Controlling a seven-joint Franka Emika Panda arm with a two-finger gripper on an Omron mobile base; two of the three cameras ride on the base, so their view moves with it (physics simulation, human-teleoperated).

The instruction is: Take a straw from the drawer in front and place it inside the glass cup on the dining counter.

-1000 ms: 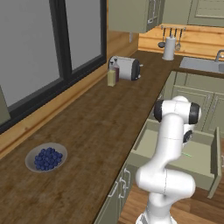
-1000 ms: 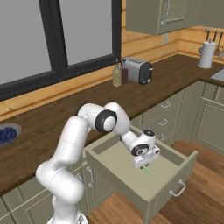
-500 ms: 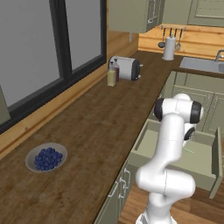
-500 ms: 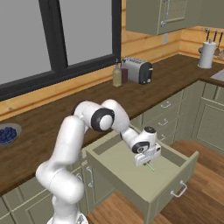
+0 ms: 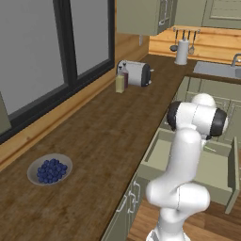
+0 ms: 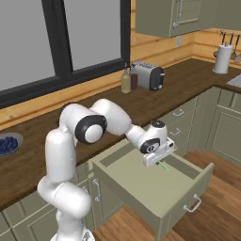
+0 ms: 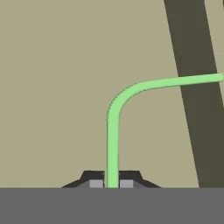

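The sage-green drawer (image 6: 184,205) stands pulled out below the dark wood worktop; its pale floor (image 5: 212,172) lies behind my arm in the left base view. My gripper (image 6: 158,162) hangs over the back part of the drawer, pointing down. It is shut on the bright green straw (image 6: 164,166). In the hand view the straw (image 7: 113,131) rises from between my fingertips (image 7: 95,183) of the gripper (image 7: 112,183), then bends off to the right above the drawer floor. The glass cup and the dining counter are out of view.
On the worktop (image 6: 188,87) stand a toaster (image 6: 149,76), a small bottle (image 6: 125,81) and a white paper towel roll. A bowl of blueberries (image 5: 49,170) sits at the near left. Cabinet doors (image 6: 226,129) flank the open drawer on the right.
My jaws have shut on the straw. The hand has then risen a little above the drawer floor, with the straw in it.
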